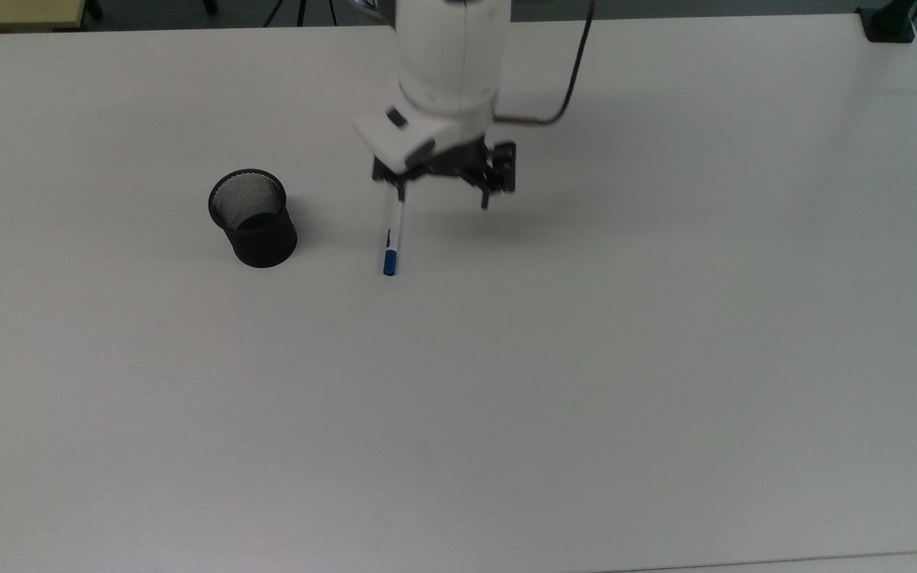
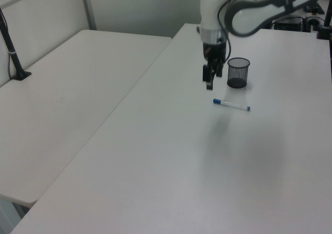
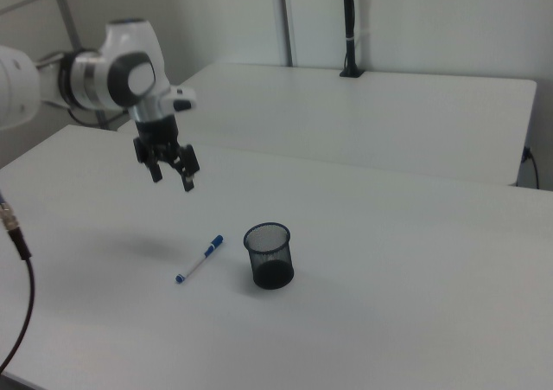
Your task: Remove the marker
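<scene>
The marker [image 1: 394,235] lies flat on the white table [image 1: 586,358], its blue cap toward the top view's bottom and its white barrel pointing up toward the arm. It also lies free in the left view [image 2: 231,105] and in the right view [image 3: 200,259]. My gripper [image 1: 442,193] hangs open and empty above the table, just past the marker's uncapped end, touching nothing. Both fingers show spread apart in the right view [image 3: 173,178]. A black mesh cup [image 1: 253,219] stands upright to the top view's left of the marker, a short gap away.
A second white table [image 2: 78,83] adjoins on the left view's left. A black clamp post [image 1: 888,22] sits at the table's corner in the top view's top right. A dark cable [image 3: 12,221] hangs at the right view's left edge.
</scene>
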Tool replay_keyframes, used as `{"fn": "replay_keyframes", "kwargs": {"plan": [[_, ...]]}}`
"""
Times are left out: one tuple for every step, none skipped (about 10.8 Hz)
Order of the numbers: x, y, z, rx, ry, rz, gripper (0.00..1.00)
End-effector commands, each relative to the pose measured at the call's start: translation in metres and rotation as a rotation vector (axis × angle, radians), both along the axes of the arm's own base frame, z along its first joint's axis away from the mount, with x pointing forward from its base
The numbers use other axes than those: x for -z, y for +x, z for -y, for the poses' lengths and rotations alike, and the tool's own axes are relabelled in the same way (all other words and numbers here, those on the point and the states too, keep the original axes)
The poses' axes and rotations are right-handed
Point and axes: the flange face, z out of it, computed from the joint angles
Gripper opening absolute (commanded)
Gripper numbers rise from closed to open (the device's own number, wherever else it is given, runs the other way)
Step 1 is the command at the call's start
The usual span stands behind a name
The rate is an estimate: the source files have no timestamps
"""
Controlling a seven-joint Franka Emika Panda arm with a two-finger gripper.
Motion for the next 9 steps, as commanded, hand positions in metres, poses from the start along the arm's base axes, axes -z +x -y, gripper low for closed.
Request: {"fn": "replay_keyframes", "kwargs": {"plan": [[-0.087,-0.041,0.040,0.078,-0.045,0.028,1.00],[-0.110,-0.052,0.054,0.107,-0.048,0.040,1.00],[-0.129,-0.061,0.073,0.153,-0.041,0.059,1.00],[-0.142,-0.067,0.087,0.180,-0.038,0.077,1.00],[-0.149,-0.070,0.091,0.189,-0.035,0.089,1.00],[-0.153,-0.071,0.095,0.192,-0.022,0.098,1.00],[-0.153,-0.070,0.096,0.184,-0.020,0.104,1.00],[-0.155,-0.069,0.098,0.163,-0.019,0.117,1.00],[-0.153,-0.069,0.105,0.141,-0.019,0.115,1.00]]}}
